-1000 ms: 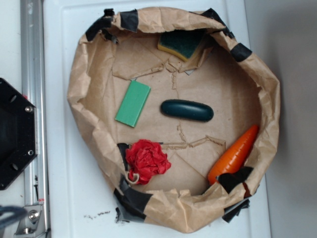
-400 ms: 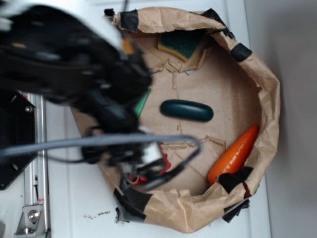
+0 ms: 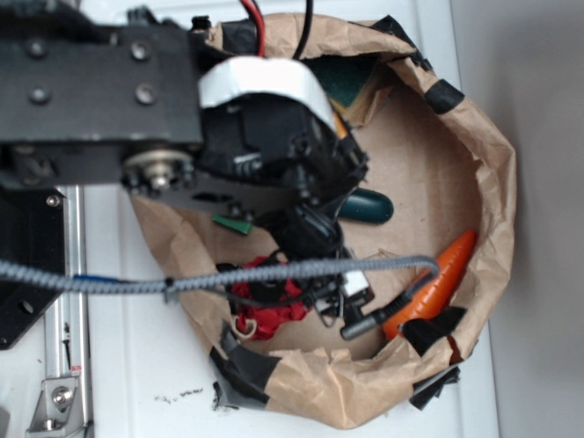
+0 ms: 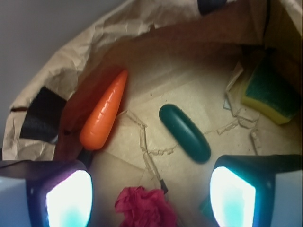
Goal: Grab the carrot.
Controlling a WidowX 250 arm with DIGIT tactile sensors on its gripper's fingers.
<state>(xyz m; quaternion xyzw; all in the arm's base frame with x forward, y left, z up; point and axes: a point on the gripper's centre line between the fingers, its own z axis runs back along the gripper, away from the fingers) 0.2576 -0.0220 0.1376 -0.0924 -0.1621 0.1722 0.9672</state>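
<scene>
The carrot (image 4: 105, 110) lies against the wall of the brown paper nest (image 3: 493, 155), its thin tip pointing up along the wall and its fat end beside a patch of black tape (image 4: 40, 115); in the exterior view it sits at the lower right of the nest, partly behind the arm's cable (image 3: 274, 274). The pincer (image 4: 150, 195) hangs above the middle of the nest with its two pads wide apart and nothing between them. To do this step well, it should probably shift toward the carrot until the orange body is centred in the gap, turn so the pads close across the carrot's width rather than along it, and take it near the thick half, where the glossy taper is less likely to squirt out. The paper wall crowds one side, so one pad will likely need to slip between carrot and paper without snagging the crumpled edge. Counted in the nest: one carrot, one dark green cucumber (image 4: 184, 133), one red ruffled ball (image 4: 144, 208), one yellow-and-green sponge (image 4: 272, 97), and one flat green block (image 3: 233, 224), mostly hidden under the arm
</scene>
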